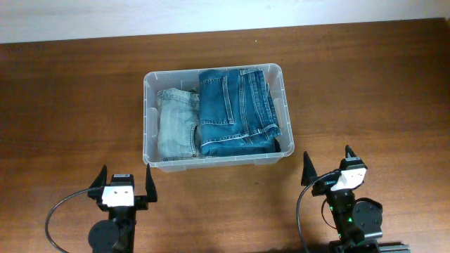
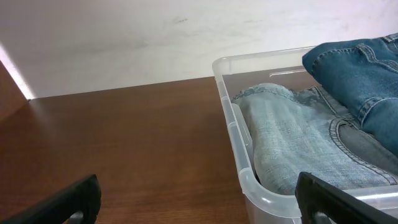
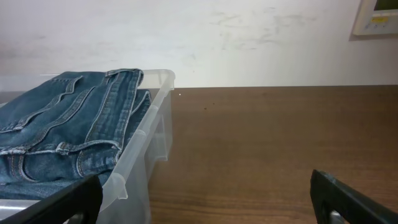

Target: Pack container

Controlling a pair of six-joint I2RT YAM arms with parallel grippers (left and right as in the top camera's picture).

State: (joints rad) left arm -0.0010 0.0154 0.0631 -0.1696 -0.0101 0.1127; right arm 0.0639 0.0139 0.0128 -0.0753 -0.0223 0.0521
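Both grippers are sitting nearest, at the near edge of the dark wooden table (image 1: pixel 70 105): the left gripper (image 1: pixel 126 174) is holding its two black fingers spread wide on nothing, and the right gripper (image 1: pixel 328 160) is doing the same, each one pointing toward the far side. Just beyond them, roughly midway between the two arms and close to both, the container (image 1: pixel 211 163) is resting flat on the table, its long side facing the arms. Inside it, a folded pair of light-wash jeans (image 1: pixel 176 126) is lying along the left wall, and a folded pair of dark blue jeans (image 1: pixel 235 109) is filling the right part and rising a little above the rim in both wrist views. The clear plastic bin is looking thin-walled and smooth, so it is likely flexing somewhat under a squeeze and sliding easily on the wood; with denim inside it is probably carrying moderate weight. Its rolled rim along the short sides is offering the firmest place to take hold, ideally one gripper per side. The jeans themselves are soft and floppy, best pinched at a thick folded edge. No brand or label is showing on the bin, as denim is covering its base. Farthest off, a pale wall panel (image 3: pixel 376 15) is hanging, its markings too small to read.
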